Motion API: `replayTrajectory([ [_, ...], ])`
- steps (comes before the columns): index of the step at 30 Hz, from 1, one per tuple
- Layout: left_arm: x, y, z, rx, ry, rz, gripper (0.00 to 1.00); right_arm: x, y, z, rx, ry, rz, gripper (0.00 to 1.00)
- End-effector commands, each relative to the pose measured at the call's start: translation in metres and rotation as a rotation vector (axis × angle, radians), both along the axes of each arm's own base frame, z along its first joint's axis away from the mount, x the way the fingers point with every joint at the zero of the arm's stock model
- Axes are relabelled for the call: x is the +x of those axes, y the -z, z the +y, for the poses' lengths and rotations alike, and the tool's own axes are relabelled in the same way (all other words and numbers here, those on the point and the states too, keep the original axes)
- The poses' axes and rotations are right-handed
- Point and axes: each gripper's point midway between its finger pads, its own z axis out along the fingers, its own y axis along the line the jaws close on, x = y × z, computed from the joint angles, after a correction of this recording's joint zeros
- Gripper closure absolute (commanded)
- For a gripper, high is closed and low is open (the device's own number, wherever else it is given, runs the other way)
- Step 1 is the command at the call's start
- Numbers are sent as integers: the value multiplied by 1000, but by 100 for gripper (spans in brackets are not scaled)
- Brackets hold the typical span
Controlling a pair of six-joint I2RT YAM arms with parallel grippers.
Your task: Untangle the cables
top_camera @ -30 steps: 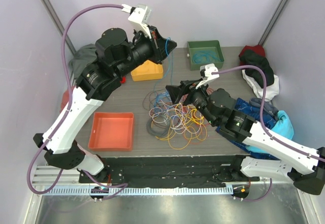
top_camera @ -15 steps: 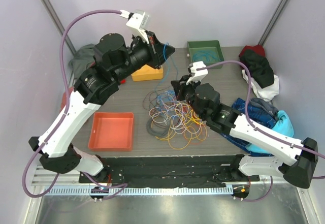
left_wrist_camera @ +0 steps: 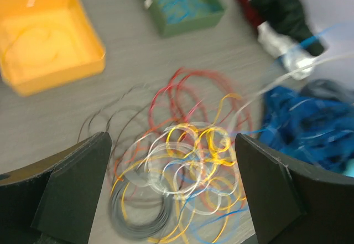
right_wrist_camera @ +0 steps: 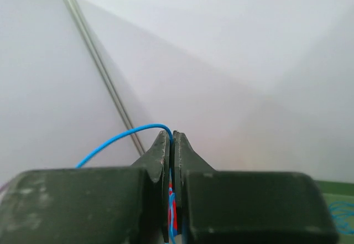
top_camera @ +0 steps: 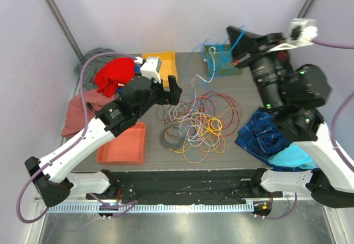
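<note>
The cables point(top_camera: 194, 123) lie as a loose tangle of red, orange, yellow, white, blue and grey loops on the table's middle. In the left wrist view the tangle point(left_wrist_camera: 185, 158) shows blurred below the jaws. My left gripper point(top_camera: 175, 92) hovers over the pile's left edge, open point(left_wrist_camera: 171, 191), with nothing between its fingers point(left_wrist_camera: 72, 191). My right gripper point(top_camera: 232, 34) is raised high at the back right, near the green box. It is shut point(right_wrist_camera: 172, 140) on a thin blue cable point(right_wrist_camera: 116, 140) that arcs off to the left; red and blue strands show between the fingers.
A green box point(top_camera: 237, 68) holding blue wire and a yellow box point(top_camera: 166, 61) stand at the back. An orange-red tray point(top_camera: 123, 143) sits front left. Red cloth point(top_camera: 115, 75) lies at the left, blue cloth point(top_camera: 268, 136) at the right, dark garments point(left_wrist_camera: 279, 9) at the far right.
The left arm came down from high at the back to well above the pile and its jaws opened. The right arm closed high above the tangle and rose to the back right, pulling a blue cable up.
</note>
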Motion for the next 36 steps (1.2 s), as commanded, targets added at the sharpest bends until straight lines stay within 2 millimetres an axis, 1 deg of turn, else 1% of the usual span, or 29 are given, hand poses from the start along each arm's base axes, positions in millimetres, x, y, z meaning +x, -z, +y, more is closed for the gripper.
replayTrajectory([
  [1,6,0,27,-77,-154,-40,0,15,29,7,-134,55,82,99],
  [2,6,17,30,-61,-168,-20,0,19,39,15,-151,45,108,99],
  [3,5,19,32,-73,-178,-22,0,20,43,17,-158,40,121,99],
  [4,5,12,34,-114,-182,-52,0,20,45,18,-161,34,126,99],
  [5,3,27,34,-110,-179,-46,0,17,41,17,-148,21,115,99],
  [6,3,30,34,-133,-178,-51,0,15,39,17,-134,16,109,99],
  [7,1,12,32,-214,-159,-106,0,13,33,15,-117,11,97,99],
  [8,-1,10,30,-245,-147,-124,0,12,30,15,-115,5,93,99],
  [9,-2,22,29,-260,-138,-123,0,13,30,17,-118,2,97,99],
  [10,-5,18,28,-296,-122,-145,0,11,27,15,-122,1,100,99],
  [11,-8,1,29,-368,-108,-204,0,11,28,15,-125,2,104,99],
  [12,-11,6,29,-379,-98,-211,0,12,29,14,-129,6,111,99],
  [14,-16,-3,27,-419,-63,-243,0,13,41,15,-149,9,133,99],
  [15,-20,-14,28,-451,-45,-276,0,14,47,15,-153,18,145,99],
  [16,-23,-18,26,-458,-23,-292,0,16,61,16,-164,21,171,99],
  [17,-27,-22,21,-464,15,-299,0,17,69,17,-169,16,184,99],
  [18,-29,-27,20,-474,30,-314,0,17,74,18,-171,13,193,99],
  [19,-30,-29,18,-479,40,-318,0,17,86,21,-171,1,215,99],
  [20,-31,-32,18,-488,43,-325,0,17,94,23,-174,-4,229,99],
  [21,-32,-37,18,-506,51,-343,0,17,99,25,-169,-13,237,99],
  [22,-32,-38,17,-509,57,-350,0,17,108,27,-176,-21,249,99],
  [24,-32,-40,16,-515,63,-361,0,16,115,29,-162,-34,266,99],
  [27,-34,-44,6,-526,112,-367,1,13,127,33,-159,-58,288,99],
  [30,-37,-48,-6,-554,169,-381,1,11,132,34,-151,-74,300,99],
  [31,-34,-45,-12,-551,180,-376,1,10,131,34,-147,-80,300,99],
  [33,-33,-45,-20,-547,203,-370,1,9,133,36,-139,-95,304,99],
  [34,-31,-40,-27,-535,225,-358,1,8,133,37,-138,-102,307,99],
  [36,-30,-40,-34,-532,250,-352,1,6,130,38,-127,-120,303,99],
])
